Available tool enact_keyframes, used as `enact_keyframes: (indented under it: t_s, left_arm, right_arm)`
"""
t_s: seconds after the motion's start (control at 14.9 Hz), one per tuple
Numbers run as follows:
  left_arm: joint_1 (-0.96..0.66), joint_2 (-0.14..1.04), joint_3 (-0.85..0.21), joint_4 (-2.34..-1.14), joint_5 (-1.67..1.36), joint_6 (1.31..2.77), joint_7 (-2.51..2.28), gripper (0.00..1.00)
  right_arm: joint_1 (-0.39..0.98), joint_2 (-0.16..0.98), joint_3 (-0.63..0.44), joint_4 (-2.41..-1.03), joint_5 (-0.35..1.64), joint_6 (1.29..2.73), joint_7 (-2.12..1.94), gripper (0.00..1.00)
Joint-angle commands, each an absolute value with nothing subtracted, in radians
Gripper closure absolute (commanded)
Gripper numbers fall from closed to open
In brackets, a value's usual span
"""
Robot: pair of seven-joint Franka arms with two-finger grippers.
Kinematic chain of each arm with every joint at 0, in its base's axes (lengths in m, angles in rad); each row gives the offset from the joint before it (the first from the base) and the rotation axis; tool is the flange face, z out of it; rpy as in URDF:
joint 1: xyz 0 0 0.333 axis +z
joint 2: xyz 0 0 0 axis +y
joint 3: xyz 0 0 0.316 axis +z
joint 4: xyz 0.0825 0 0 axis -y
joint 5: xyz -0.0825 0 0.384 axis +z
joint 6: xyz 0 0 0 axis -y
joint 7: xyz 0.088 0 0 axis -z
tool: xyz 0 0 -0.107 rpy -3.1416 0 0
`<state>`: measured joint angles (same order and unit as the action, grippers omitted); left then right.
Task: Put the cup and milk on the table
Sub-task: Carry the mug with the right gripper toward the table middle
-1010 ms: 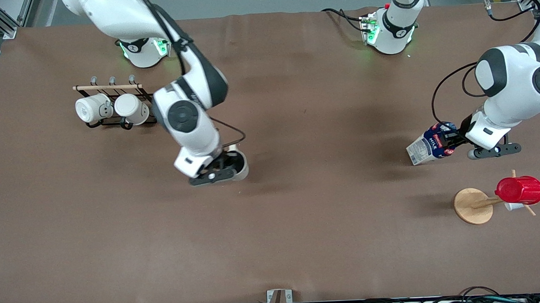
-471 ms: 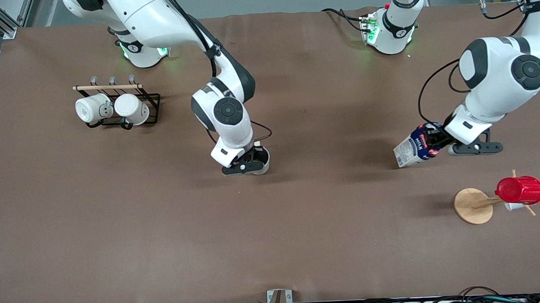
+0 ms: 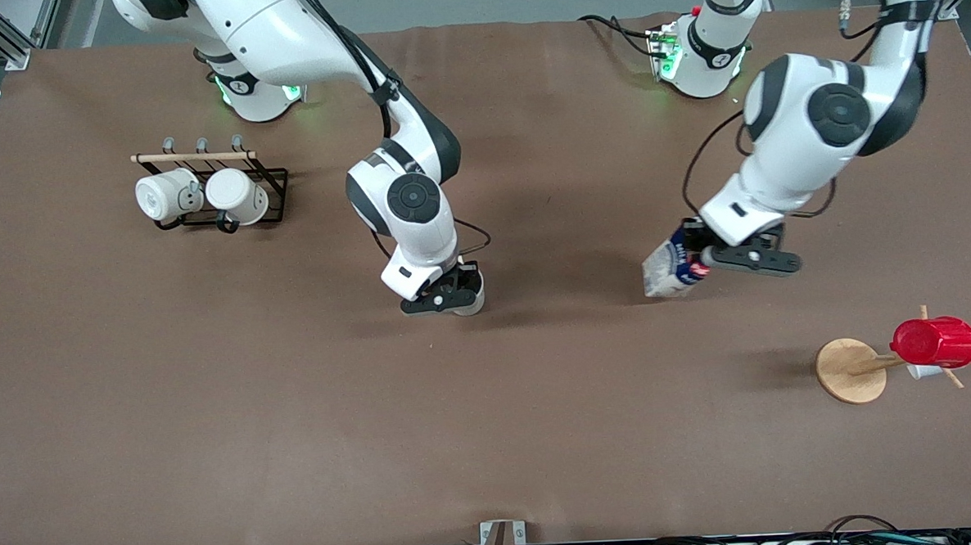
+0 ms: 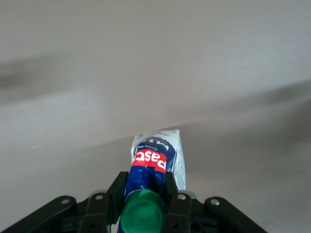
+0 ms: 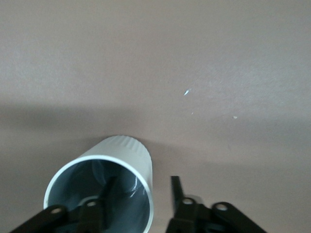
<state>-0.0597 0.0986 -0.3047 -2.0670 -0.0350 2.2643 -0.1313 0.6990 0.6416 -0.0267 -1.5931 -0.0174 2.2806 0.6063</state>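
Note:
The cup [image 3: 473, 302], off-white with a dark grey inside, stands upright on the brown table [image 3: 542, 434] near its middle. My right gripper [image 3: 445, 295] is open over the cup. In the right wrist view one finger sits inside the cup [image 5: 104, 189] and the other stands outside, apart from the wall, so the right gripper [image 5: 143, 183] straddles the rim. The milk [image 3: 664, 271], a blue and white carton with a green cap, hangs tilted, its lower end well above the table. My left gripper [image 3: 695, 257] is shut on its blue upper part; the left wrist view shows the milk [image 4: 158, 158] clamped in the left gripper [image 4: 145, 190].
A black wire rack [image 3: 273, 183] with two white mugs [image 3: 203, 196] stands toward the right arm's end. Toward the left arm's end, nearer the front camera, a round wooden disc [image 3: 844, 371] carries pegs with a red cup [image 3: 935, 343] on one.
My right arm carried the cup toward the table's middle, set it down, and its fingers parted from the wall. My left arm has swung the milk toward the table's middle.

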Motion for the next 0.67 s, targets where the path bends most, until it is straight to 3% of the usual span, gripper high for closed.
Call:
enact_keyframes:
  t_s: [0.0,0.34,0.61]
  left_arm:
    - [-0.058,0.227,-0.392,-1.916,-0.015,2.241,-0.257,1.0]
    - [-0.106,0.378,-0.501,-1.79,0.208,2.243,-0.475,1.0]
    - [-0.136,0.495,-0.577,-1.675,0.271,2.234,-0.573,1.0]
  right_arm:
    - [0.678,0.559,-0.066,-1.592,-0.035,2.18,0.62,0.0]
    - [0.628,0.323,-0.29,-1.589,-0.037,1.999,0.516,0.0]
    - [0.494,0.178,-0.341,-1.585,-0.032,1.904,0.411,0.0]
